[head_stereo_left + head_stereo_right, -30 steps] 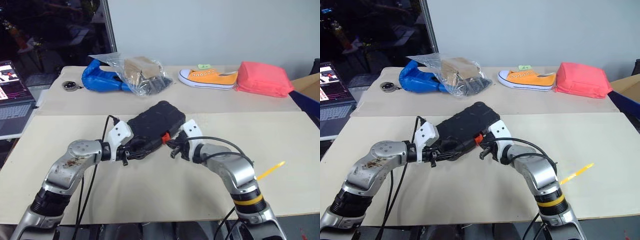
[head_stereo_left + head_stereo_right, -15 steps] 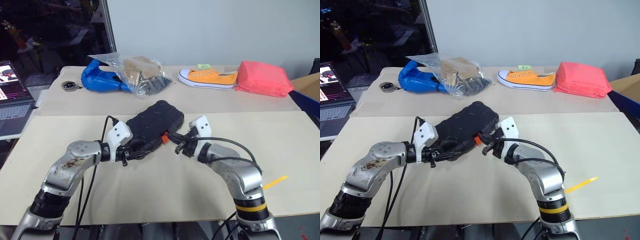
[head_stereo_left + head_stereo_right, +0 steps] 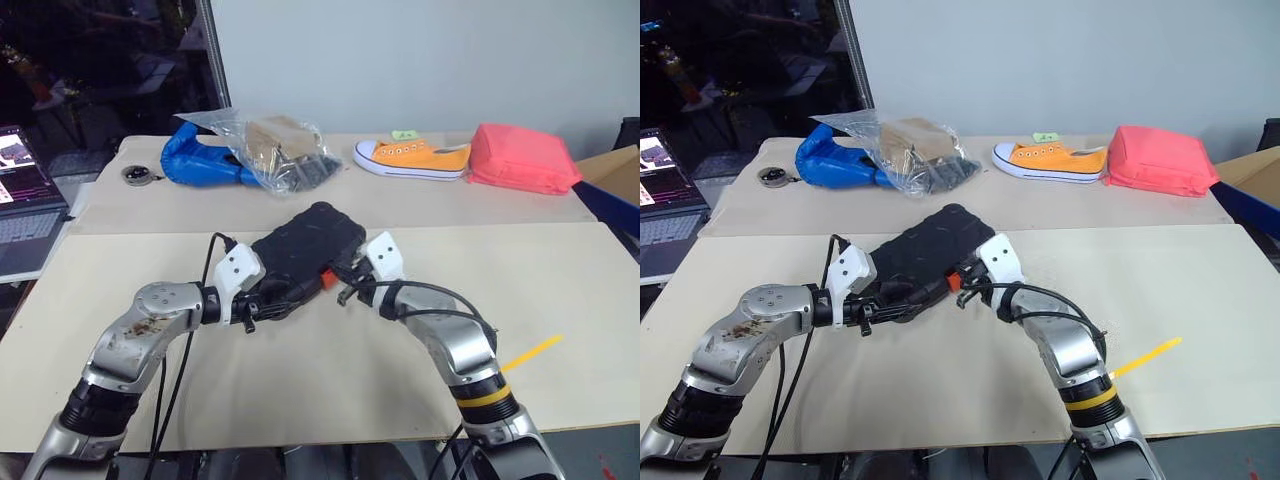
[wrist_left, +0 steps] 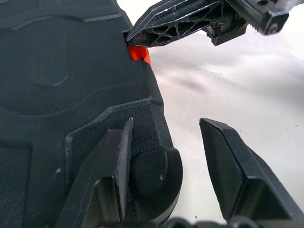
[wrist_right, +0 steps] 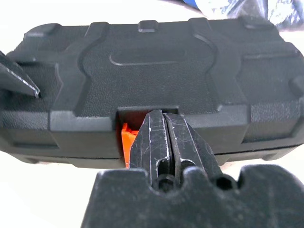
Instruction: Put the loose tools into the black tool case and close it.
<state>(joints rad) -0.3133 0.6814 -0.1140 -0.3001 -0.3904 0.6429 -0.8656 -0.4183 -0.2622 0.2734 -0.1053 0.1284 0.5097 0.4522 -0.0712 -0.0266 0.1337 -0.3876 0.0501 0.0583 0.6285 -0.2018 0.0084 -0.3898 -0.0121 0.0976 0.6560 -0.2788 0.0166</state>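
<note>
With the case (image 3: 305,250) lid down, the right pincer (image 5: 164,137), pressed together, seemingly pushes the orange latch (image 5: 125,137) home while the spread left pincer (image 4: 166,156) steadies a corner.

Two light beige tables are standing edge to edge. The near table (image 3: 560,270) is carrying the closed black tool case (image 3: 305,248), lying flat and angled near its middle, and a thin yellow strip (image 3: 531,352) lying toward its right edge. The far table (image 3: 420,200) is carrying a blue bag (image 3: 200,160), a clear plastic bag (image 3: 280,148) overlapping it, an orange sneaker (image 3: 412,158), a pink fabric pouch (image 3: 522,158) and a small round object (image 3: 140,172).
</note>
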